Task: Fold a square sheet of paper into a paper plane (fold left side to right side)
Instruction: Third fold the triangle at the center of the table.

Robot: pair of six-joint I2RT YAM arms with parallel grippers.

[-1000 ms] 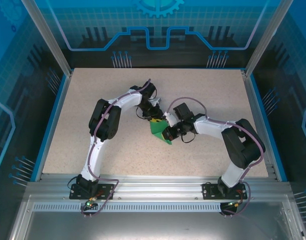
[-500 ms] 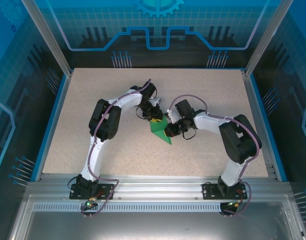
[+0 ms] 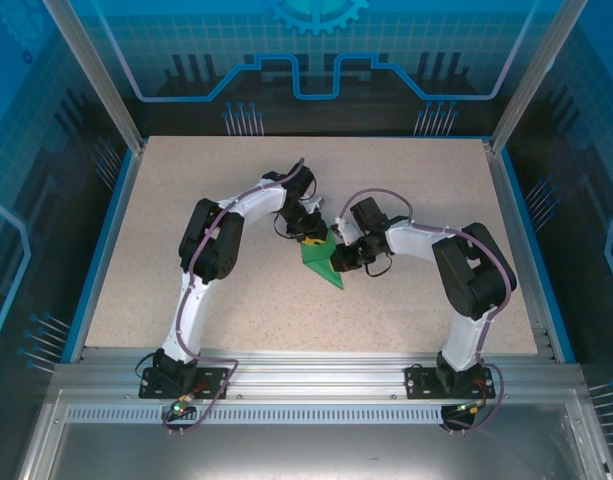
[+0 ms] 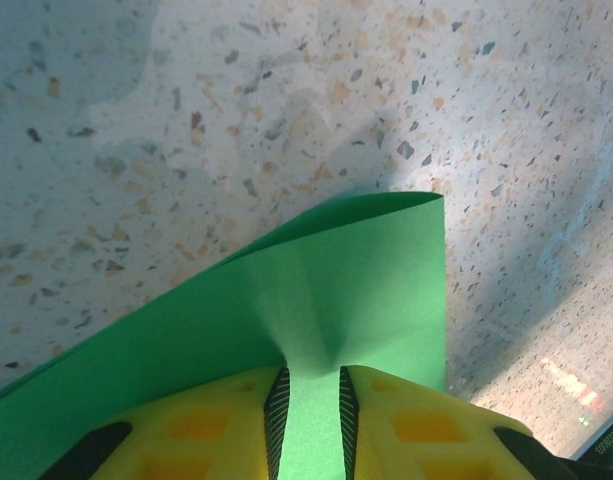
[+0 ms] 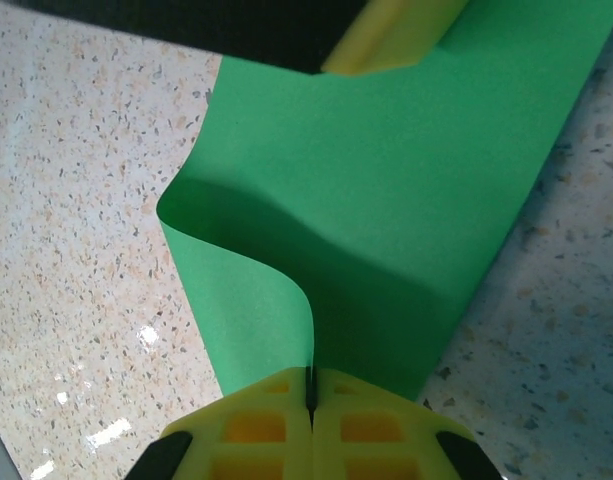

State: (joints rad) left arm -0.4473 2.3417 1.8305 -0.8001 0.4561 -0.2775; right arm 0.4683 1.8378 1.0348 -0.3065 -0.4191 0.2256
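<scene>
The square sheet of paper (image 3: 319, 268) is bright green and lies mid-table as a creased shape with its point toward the near edge. My left gripper (image 3: 312, 240) is at its far end. In the left wrist view the sheet (image 4: 356, 270) puckers into the narrow gap between the yellow fingers (image 4: 206, 425) of that gripper (image 4: 311, 375), which is part open on the sheet. My right gripper (image 3: 337, 259) holds the sheet's right side. In the right wrist view this gripper (image 5: 311, 378) is shut on a curled-up edge of the sheet (image 5: 386, 190).
The speckled tabletop (image 3: 416, 180) is bounded by a blue rim and aluminium frame posts (image 3: 91, 70). A yellow finger of the left gripper (image 5: 391, 35) hangs over the sheet's far end in the right wrist view.
The right arm has swung its elbow to the left, its gripper moving a little toward the far edge of the table. The left arm has stayed in place.
</scene>
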